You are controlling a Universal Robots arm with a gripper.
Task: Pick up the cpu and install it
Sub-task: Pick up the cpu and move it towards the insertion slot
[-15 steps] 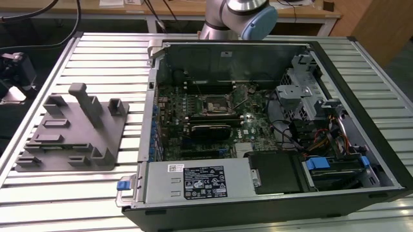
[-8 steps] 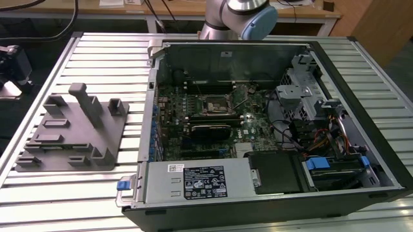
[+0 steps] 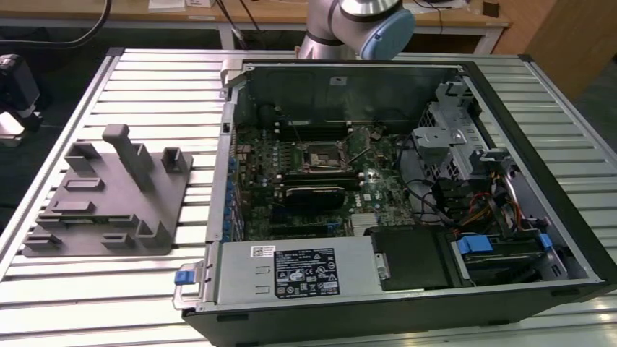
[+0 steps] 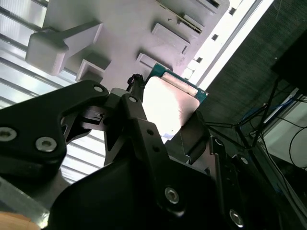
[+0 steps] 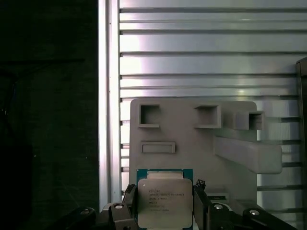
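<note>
Cpu (image 5: pixel 164 200) hung over the wide ribbed surface (image 5: pixel 201 43), off to the side of the open computer case (image 3: pixel 386 90), above the grey tray (image 5: pixel 192 143). The black gripper (image 5: pixel 164 215) pinched it by two side edges. It looked small, square and flat, with a shiny silver top and a green rim.

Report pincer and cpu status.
Pincer shut on cpu. Cpu gripped at two edges, grey tray behind it. No obstruction seen.
</note>
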